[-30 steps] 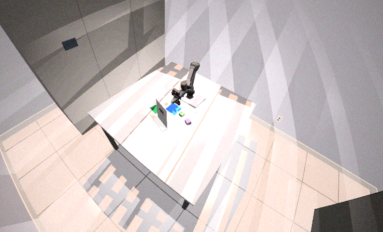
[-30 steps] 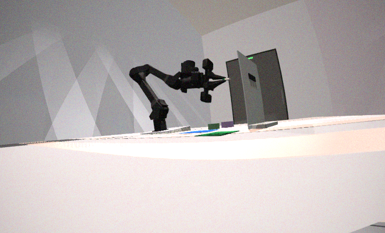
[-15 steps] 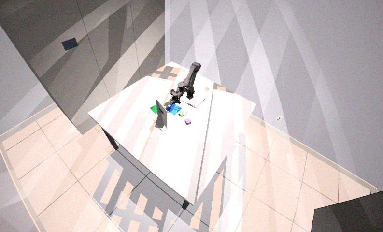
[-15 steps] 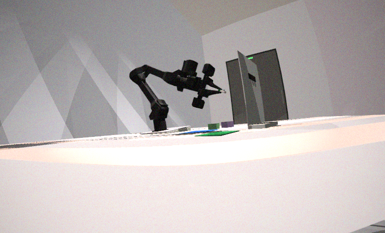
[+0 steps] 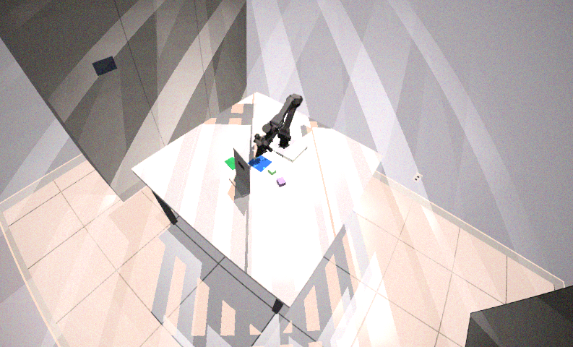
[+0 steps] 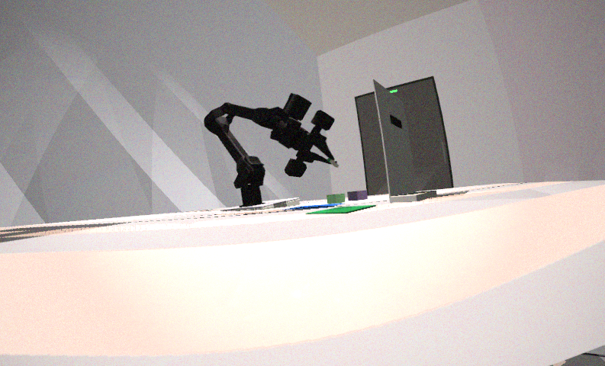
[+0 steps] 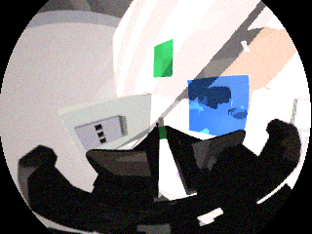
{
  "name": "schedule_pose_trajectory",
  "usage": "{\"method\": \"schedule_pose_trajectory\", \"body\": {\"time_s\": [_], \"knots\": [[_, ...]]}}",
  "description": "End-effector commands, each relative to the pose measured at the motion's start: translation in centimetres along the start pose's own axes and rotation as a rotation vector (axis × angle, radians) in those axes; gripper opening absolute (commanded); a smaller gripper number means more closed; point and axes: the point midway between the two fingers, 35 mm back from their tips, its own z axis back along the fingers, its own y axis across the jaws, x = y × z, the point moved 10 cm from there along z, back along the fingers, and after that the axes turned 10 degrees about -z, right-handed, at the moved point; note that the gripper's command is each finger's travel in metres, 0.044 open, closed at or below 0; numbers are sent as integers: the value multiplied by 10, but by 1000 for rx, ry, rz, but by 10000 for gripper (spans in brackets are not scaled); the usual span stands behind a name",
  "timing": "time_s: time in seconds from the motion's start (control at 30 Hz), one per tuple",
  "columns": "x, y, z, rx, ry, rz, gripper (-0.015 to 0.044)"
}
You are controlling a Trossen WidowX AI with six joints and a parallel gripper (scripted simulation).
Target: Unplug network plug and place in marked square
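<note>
The gripper is shut on the plug, a small piece with a green part and a pale tip, mostly hidden between the fingertips. It holds the plug in the air, tilted downward and apart from the panel. The upright grey panel has a socket block with three dark openings in the wrist view. A blue square and a green square lie flat on the table.
A small green block and a purple block stand on the table near the blue square. A low pale slab lies beside the arm's base. The panel stands to the right of the gripper in the exterior view.
</note>
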Motion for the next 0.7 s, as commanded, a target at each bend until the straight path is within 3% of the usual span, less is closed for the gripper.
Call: {"method": "schedule_pose_trajectory", "body": {"time_s": [0.0, 0.33, 0.67], "knots": [[6, -3, 4, -64, -12, -20, 0], [18, -15, 15, -238, -48, -60, 0], [19, -22, 8, -241, -49, -61, 0]]}}
